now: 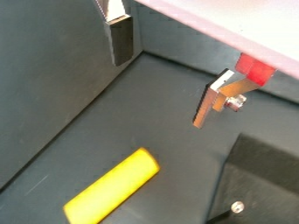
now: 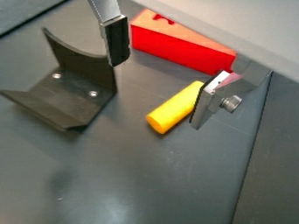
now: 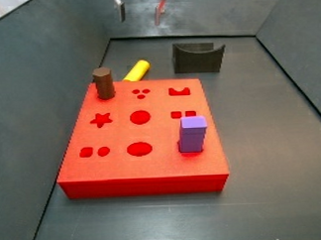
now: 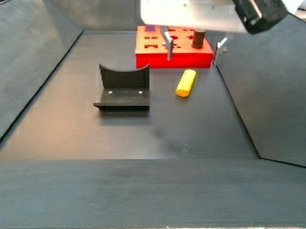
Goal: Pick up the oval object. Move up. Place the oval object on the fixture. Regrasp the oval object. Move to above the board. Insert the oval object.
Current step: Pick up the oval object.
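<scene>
The oval object, a smooth yellow peg (image 2: 176, 106), lies flat on the dark floor between the red board (image 2: 181, 48) and the fixture (image 2: 65, 92). It also shows in a wrist view (image 1: 111, 186) and in both side views (image 3: 136, 69) (image 4: 185, 82). My gripper (image 2: 163, 74) hangs above the floor over the peg, open and empty, with one finger (image 2: 114, 39) toward the fixture and the other beside the peg's end. In a side view the gripper (image 3: 140, 9) is high at the back; in the other side view it (image 4: 195, 49) is in front of the board.
The board (image 3: 124, 133) carries a short brown cylinder (image 3: 104, 83) and a purple block (image 3: 192, 133). The fixture (image 3: 197, 57) stands behind the board, also seen in a side view (image 4: 122, 88). Dark walls enclose the floor on the sides.
</scene>
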You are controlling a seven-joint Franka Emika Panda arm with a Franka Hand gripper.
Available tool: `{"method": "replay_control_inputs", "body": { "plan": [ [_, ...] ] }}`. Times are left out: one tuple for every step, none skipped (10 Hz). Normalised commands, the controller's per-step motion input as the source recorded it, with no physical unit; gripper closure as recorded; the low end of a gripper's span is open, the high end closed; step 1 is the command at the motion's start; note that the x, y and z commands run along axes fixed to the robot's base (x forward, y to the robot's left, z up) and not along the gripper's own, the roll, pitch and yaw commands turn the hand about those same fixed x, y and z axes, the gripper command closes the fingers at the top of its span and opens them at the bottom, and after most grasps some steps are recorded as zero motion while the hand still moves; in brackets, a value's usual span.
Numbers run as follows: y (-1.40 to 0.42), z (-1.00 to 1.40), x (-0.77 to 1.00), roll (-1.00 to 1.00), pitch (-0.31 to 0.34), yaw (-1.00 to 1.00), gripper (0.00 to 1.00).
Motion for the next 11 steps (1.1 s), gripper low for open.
{"method": "replay_control_inputs", "body": {
  "plan": [
    [-0.32,-0.83,0.0,-0.06,-0.121,0.05,0.0],
    [-0.29,-0.8,0.0,-0.05,-0.186,0.04,0.0],
    [-0.28,-0.85,0.0,-0.03,-0.171,0.0,0.0],
    [-0.25,-0.82,0.0,-0.05,-0.17,0.01,0.0],
    [-0.26,-0.8,0.0,-0.05,-0.199,0.0,0.0],
    [-0.22,-0.83,0.0,-0.03,-0.217,0.0,0.0],
    [-0.13,-1.0,-0.05,0.0,-0.109,0.0,0.0],
    [-0.07,-1.0,-0.19,0.0,-0.029,0.0,0.0],
    [-0.05,-1.0,-0.15,0.0,-0.06,0.0,0.0],
    [0.17,-0.57,-0.06,-0.27,-0.123,0.0,0.0],
    [0.13,-0.29,0.0,-0.34,-0.101,-0.05,0.0]
  ]
}}
